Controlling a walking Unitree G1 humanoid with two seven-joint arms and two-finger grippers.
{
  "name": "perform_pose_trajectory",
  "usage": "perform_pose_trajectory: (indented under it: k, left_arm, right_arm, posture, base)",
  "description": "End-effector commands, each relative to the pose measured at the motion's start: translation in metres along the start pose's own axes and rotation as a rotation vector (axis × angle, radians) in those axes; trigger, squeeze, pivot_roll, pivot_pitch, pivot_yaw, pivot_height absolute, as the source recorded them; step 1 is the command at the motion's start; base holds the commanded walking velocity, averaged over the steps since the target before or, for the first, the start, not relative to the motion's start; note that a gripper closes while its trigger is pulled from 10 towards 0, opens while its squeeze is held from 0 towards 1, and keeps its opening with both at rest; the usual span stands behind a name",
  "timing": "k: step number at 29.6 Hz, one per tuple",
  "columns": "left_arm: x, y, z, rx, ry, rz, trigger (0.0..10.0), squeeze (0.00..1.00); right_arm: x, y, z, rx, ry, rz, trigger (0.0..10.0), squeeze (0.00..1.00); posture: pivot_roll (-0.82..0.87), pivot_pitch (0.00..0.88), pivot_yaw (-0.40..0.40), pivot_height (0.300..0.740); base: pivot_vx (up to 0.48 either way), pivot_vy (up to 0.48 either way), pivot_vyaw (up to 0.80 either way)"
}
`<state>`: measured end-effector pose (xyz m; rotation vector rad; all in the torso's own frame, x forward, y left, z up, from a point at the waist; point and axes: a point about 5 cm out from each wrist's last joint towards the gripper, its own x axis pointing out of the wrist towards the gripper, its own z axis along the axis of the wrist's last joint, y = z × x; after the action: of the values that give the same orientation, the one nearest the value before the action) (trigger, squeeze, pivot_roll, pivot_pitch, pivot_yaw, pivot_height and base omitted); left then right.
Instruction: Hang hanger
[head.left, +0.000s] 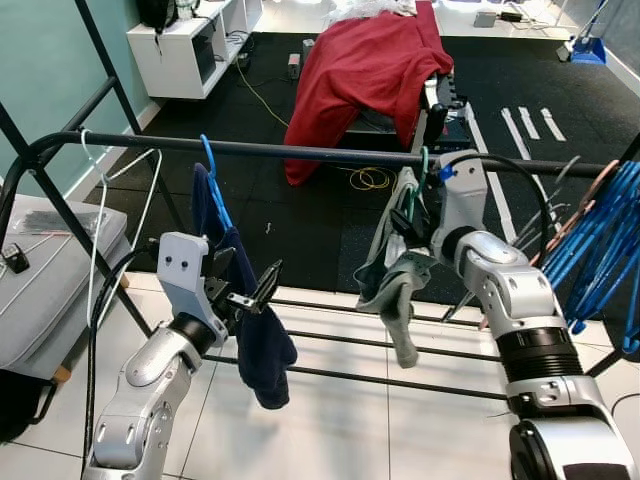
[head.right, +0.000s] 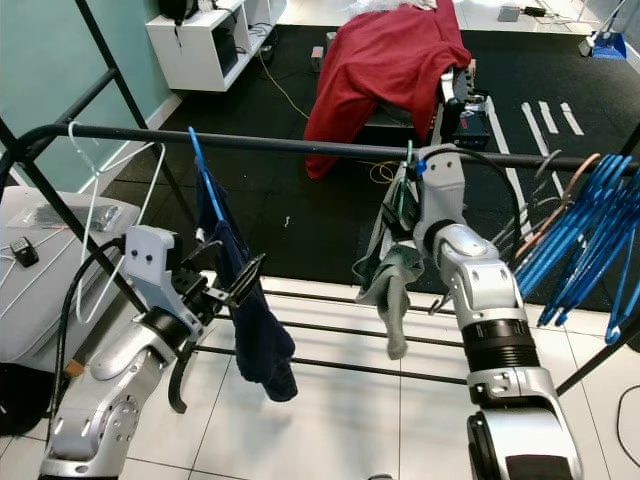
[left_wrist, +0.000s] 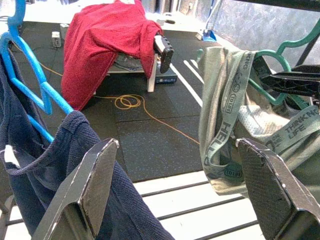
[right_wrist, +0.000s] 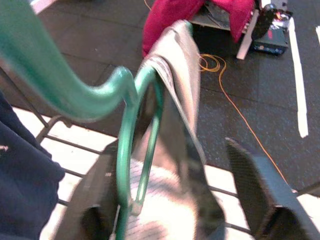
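Both arms raised; left gripper (head.left: 250, 290) and right gripper (right_wrist: 175, 200) fingers spread (wide).

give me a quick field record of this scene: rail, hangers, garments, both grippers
rail: black clothes rail running across in front of the robot
green hanger: green hanger hooked on the rail, carrying a grey-green garment
blue hanger: blue hanger on the rail with a navy garment
white hanger: white hanger at the rail's left end, bare
spare hangers: bundle of blue hangers at the right end
right gripper: right gripper open around the green hanger and its garment
left gripper: left gripper open, beside the navy garment
background: red cloth draped over something on the floor
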<state>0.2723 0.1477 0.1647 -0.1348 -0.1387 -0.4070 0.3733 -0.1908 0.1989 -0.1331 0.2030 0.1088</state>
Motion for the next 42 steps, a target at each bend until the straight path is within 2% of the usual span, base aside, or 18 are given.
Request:
perform_pose_trajectory:
  k: [1,2,3,12,18,21,22,24,27,30,34,36,39,40,42]
  left_arm:
    - [-0.003,0.0,-0.003,-0.007,0.015,0.002,10.0,0.0]
    - [-0.003,0.0,-0.003,-0.007,0.015,0.002,10.0,0.0]
    - [-0.003,0.0,-0.003,-0.008,0.015,0.002,10.0,0.0]
    - [-0.002,0.001,-0.003,-0.008,0.013,0.002,10.0,0.0]
    - [-0.001,0.001,-0.003,-0.007,0.011,0.005,10.0,0.0]
    - [-0.001,0.001,-0.003,-0.009,0.009,0.005,10.0,0.0]
    - [-0.001,0.001,-0.003,-0.009,0.009,0.005,10.0,0.0]
    - [0.0,0.001,-0.003,-0.011,0.008,0.003,10.0,0.0]
    - [0.0,0.001,-0.003,-0.011,0.008,0.002,10.0,0.0]
    - [0.0,0.003,-0.003,-0.034,0.007,0.006,10.0,0.0]
    - [0.0,0.004,-0.002,-0.04,0.007,0.007,10.0,0.0]
    - [0.0,0.006,-0.002,-0.02,0.036,0.004,10.0,0.0]
    - [-0.001,0.007,-0.003,-0.006,0.055,0.002,10.0,0.0]
    - [-0.002,0.007,-0.004,0.003,0.076,-0.008,10.0,0.0]
    - [-0.003,0.007,-0.005,0.008,0.089,-0.01,10.0,0.0]
  right_arm:
    - [-0.001,-0.004,-0.019,-0.007,0.09,-0.029,2.7,0.0]
    - [-0.001,-0.004,-0.019,-0.007,0.09,-0.029,2.7,0.0]
    - [-0.001,-0.005,-0.022,-0.01,0.105,-0.036,0.0,0.0]
    - [-0.001,-0.001,-0.017,-0.019,0.038,0.013,0.0,0.0]
    - [-0.003,-0.005,-0.01,-0.044,-0.004,0.014,0.0,0.0]
    - [-0.012,-0.012,0.007,-0.056,-0.103,0.028,0.0,0.0]
    - [-0.012,-0.012,0.007,-0.056,-0.103,0.028,0.0,0.0]
    - [-0.026,-0.012,0.014,-0.075,-0.169,0.063,0.0,0.0]
    - [-0.032,-0.01,0.014,-0.086,-0.187,0.082,0.0,0.0]
    - [-0.054,0.003,0.006,-0.126,-0.199,0.181,0.0,0.0]
    - [-0.059,0.006,0.003,-0.13,-0.195,0.203,0.0,0.0]
    - [-0.074,0.019,-0.018,-0.122,-0.137,0.266,0.0,0.0]
    - [-0.08,0.025,-0.029,-0.118,-0.105,0.289,0.0,0.0]
    - [-0.087,0.033,-0.04,-0.115,-0.066,0.338,0.0,0.0]
    - [-0.092,0.038,-0.046,-0.114,-0.04,0.379,0.0,0.0]
  posture:
    - [-0.09,0.146,0.012,0.74]
    - [-0.09,0.146,0.012,0.74]
    - [-0.1,0.145,0.013,0.74]
    - [-0.1,0.143,0.011,0.74]
    - [-0.1,0.142,0.009,0.74]
    - [-0.11,0.139,0.007,0.74]
    - [-0.11,0.139,0.007,0.74]
    - [-0.11,0.138,0.007,0.74]
    - [-0.11,0.138,0.007,0.74]
    - [-0.13,0.143,0.013,0.74]
    - [-0.13,0.143,0.013,0.74]
    - [-0.15,0.145,0.019,0.74]
    - [-0.15,0.145,0.02,0.74]
    - [-0.14,0.145,0.022,0.74]
    - [-0.14,0.144,0.022,0.74]
  base:
    - [0.0,0.0,0.0]
    - [0.0,0.0,0.0]
    - [0.0,0.0,0.0]
    - [0.0,0.0,0.0]
    - [0.0,0.0,0.0]
    - [0.0,0.0,0.0]
    - [0.0,0.0,0.0]
    - [0.0,0.0,0.0]
    - [0.0,0.0,0.0]
    - [0.0,0.0,0.0]
    - [0.0,0.0,0.0]
    - [0.0,0.0,0.0]
    - [0.0,0.0,0.0]
    - [0.0,0.0,0.0]
    - [0.0,0.0,0.0]
